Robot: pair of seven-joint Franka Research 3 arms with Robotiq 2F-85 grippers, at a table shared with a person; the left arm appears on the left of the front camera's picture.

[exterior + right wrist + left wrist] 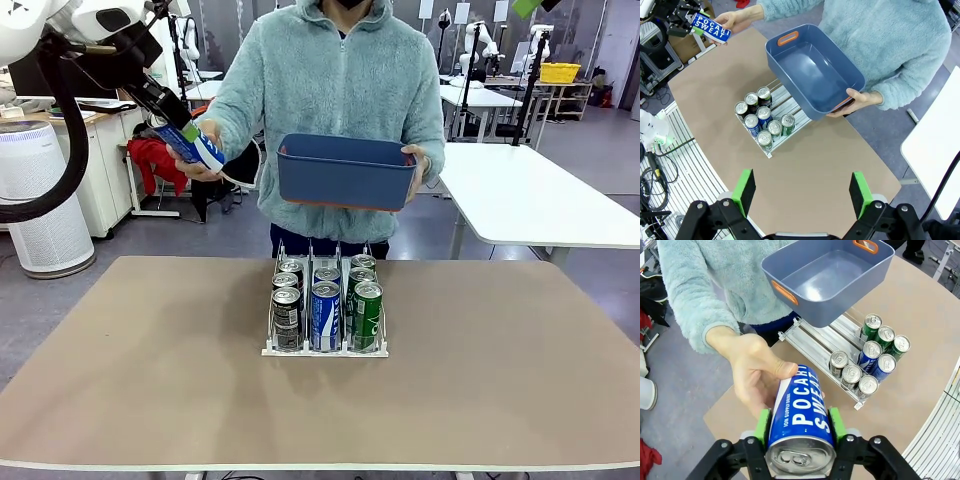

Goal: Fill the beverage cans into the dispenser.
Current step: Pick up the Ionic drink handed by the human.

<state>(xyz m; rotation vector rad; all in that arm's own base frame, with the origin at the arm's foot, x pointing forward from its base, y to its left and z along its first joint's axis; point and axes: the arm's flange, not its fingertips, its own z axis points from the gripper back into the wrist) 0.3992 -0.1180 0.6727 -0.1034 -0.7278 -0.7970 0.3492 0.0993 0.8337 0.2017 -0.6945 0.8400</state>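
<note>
Front view, left gripper [190, 143] clamped on a blue-and-white can [192, 147] above the table's far left, person's hand [197, 160] on it, eight cans in the dispenser [325, 349], left wrist view, pads [762, 426] pinching the can [801, 425], hand [755, 371] beneath, bin [832, 277] over the rack [822, 347], right wrist view, right gripper [803, 192] wide and empty above the table [830, 165].

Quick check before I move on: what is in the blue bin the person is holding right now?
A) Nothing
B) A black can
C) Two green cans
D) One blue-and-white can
A: the right wrist view looks straight down into the blue bin and shows only its bare floor; the blue-and-white can is in the left pincer.
</note>
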